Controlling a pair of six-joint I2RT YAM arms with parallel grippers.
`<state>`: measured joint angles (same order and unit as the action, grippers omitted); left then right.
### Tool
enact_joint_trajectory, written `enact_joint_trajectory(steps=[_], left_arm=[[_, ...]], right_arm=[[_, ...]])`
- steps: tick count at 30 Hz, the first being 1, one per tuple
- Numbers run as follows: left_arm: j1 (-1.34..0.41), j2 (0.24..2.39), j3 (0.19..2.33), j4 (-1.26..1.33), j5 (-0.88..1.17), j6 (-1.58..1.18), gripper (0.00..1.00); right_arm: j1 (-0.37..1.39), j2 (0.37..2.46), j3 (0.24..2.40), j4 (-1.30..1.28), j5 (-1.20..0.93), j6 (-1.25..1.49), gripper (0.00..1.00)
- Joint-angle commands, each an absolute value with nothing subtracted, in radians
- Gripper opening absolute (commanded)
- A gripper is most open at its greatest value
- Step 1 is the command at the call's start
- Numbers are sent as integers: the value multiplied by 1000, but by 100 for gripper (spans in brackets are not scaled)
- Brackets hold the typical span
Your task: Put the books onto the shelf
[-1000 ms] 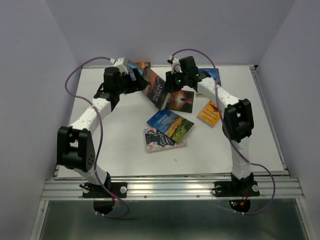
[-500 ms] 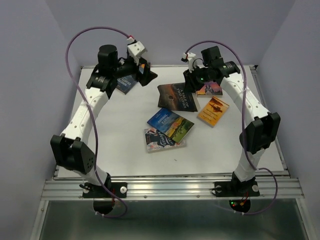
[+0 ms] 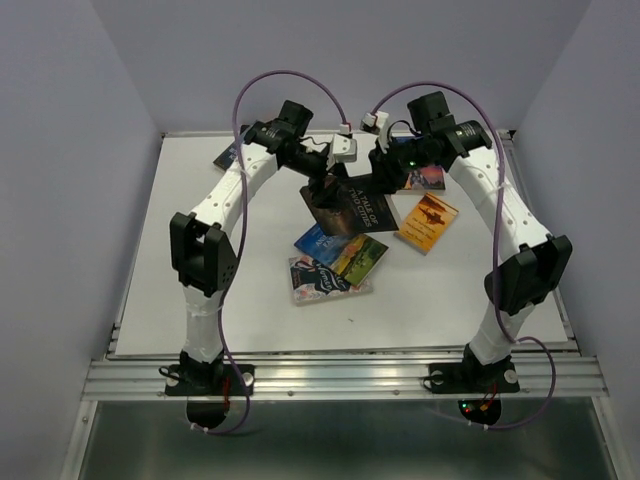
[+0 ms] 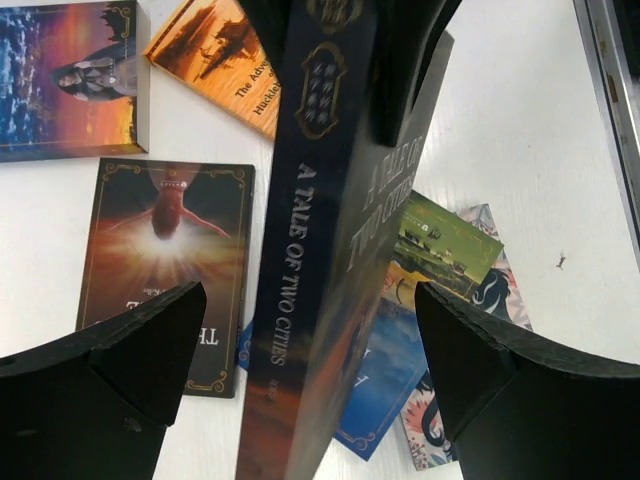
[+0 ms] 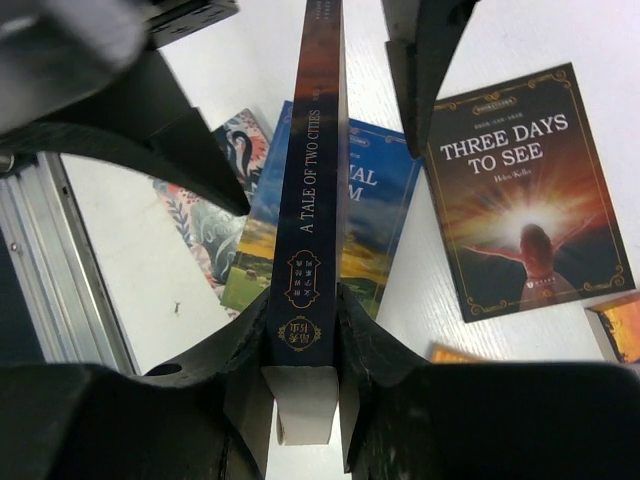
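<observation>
A: Step in hand?
B: Handover, by judgement. The Tale of Two Cities book [image 5: 312, 180] is being held upright at the centre of the top view, clamped at its spine end by the right tool [image 5: 303, 340].
A: Left tool [image 4: 312, 335]?
B: It is being held fully spread astride the book, untouching. Closure on the covers is being called for next. No shelf is being shown.

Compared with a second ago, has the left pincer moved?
Yes. The left pincer has swung right from just left of centre at the back of the table toward the middle, now beyond the flowered book, straddling A Tale of Two Cities.
</observation>
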<state>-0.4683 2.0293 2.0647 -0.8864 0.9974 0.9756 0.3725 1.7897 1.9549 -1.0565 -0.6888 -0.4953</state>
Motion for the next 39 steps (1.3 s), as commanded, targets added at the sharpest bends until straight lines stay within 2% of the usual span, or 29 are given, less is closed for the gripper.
enact_joint_trajectory(steps=[1,5,7,9,10,12,13,14,15,16,18,20,21,24,25,26,27,30,31,32,35,39], left_arm=[[-460,1970,2045,-916,1058,1018,99],[-468,1962,1999,-956,1088,1081,99],[-471,1948,1968,-953,1095,1103,94],[-476,1937,1937,-957,1114,1129,45],[-479,1930,1931,-963,1126,1147,0],[-479,1911,1924,-957,1169,1153,0],[-477,1907,1921,-948,1183,1157,0],[-477,1899,1914,-939,1199,1151,0],[-474,1893,1910,-911,1225,1119,0],[-471,1875,1901,-860,1233,1053,0],[-450,1843,1850,-637,1277,800,0],[-424,1824,1801,-406,1298,537,0],[-408,1816,1780,-317,1311,438,0],[-330,1792,1622,280,1422,6,0],[-310,1784,1571,487,1387,-396,0],[-302,1783,1492,819,1372,-534,0],[-296,1775,1453,977,1353,-759,0],[-265,1787,1376,1526,1304,-1096,0],[-256,1816,1374,1645,1263,-1331,0],[-236,1837,1390,1875,1208,-1454,0],[-222,1910,1439,2077,1141,-1742,0],[-222,1879,1393,1985,1074,-1637,0]], right_arm=[[374,1703,2023,-1046,-857,-557,1],[374,1692,2025,-1035,-842,-563,1],[374,1695,2034,-1034,-845,-557,1],[374,1700,2048,-1028,-853,-557,1],[374,1701,2051,-1022,-850,-545,1],[374,1709,2062,-999,-833,-529,2],[374,1709,2062,-985,-824,-496,7],[374,1709,2060,-967,-809,-474,17],[374,1707,2056,-930,-767,-453,32],[374,1704,2051,-911,-749,-430,36],[374,1690,2048,-873,-698,-396,65],[365,1669,2046,-838,-670,-364,84],[356,1661,2046,-822,-655,-345,100],[319,1611,2014,-743,-630,-287,100],[310,1592,1994,-715,-629,-266,100],[299,1574,1947,-654,-630,-226,100],[281,1537,1925,-625,-615,-204,100],[243,1491,1841,-513,-591,-98,100],[204,1468,1821,-485,-574,-60,100],[184,1460,1790,-436,-581,-7,100],[99,1439,1738,-349,-671,142,100],[84,1419,1568,-145,-906,316,100]])
